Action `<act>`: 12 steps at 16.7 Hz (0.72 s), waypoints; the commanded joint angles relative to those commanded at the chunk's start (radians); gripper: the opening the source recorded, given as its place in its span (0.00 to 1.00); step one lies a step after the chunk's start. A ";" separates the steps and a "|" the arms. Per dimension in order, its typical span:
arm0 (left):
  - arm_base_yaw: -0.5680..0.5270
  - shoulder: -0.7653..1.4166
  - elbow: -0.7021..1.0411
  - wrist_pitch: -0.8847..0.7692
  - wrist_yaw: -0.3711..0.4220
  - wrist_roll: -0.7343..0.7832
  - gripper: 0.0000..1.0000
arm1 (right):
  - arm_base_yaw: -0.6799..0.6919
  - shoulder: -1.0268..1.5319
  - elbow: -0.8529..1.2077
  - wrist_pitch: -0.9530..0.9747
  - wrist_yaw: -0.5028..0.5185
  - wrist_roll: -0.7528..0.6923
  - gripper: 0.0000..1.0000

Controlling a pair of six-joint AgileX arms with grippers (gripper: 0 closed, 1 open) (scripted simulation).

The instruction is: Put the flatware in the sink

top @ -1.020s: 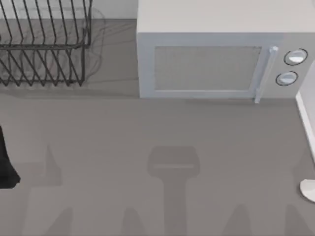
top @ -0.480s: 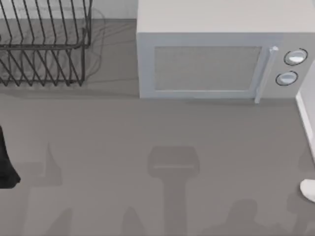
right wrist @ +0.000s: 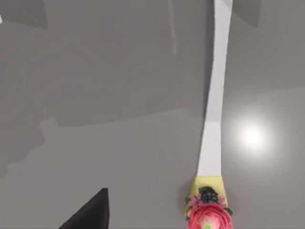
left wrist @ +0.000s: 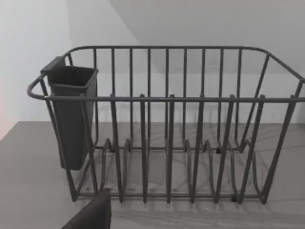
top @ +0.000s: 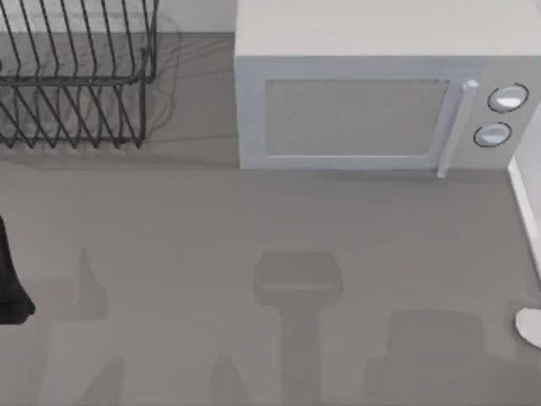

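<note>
- A shadow [top: 435,355] on the table's [top: 254,220] near right part is observed to have changed: narrow pointed streaks a second ago, an irregular blob half a second ago, now a broad blocky patch.
- The patch is noted to reach higher up the table than before, toward the flatware [top: 531,326] at the right edge.

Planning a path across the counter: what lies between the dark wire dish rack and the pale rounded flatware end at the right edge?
In the top view, bare grey counter with shadows separates the dish rack from the flatware; the white microwave stands behind.
</note>
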 joint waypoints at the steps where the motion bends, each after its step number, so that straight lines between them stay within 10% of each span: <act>1: 0.000 0.000 0.000 0.000 0.000 0.000 1.00 | -0.002 0.012 0.009 -0.007 0.000 -0.012 1.00; 12: 0.000 0.000 0.000 0.000 0.000 0.000 1.00 | 0.000 0.116 -0.113 0.224 0.000 -0.008 1.00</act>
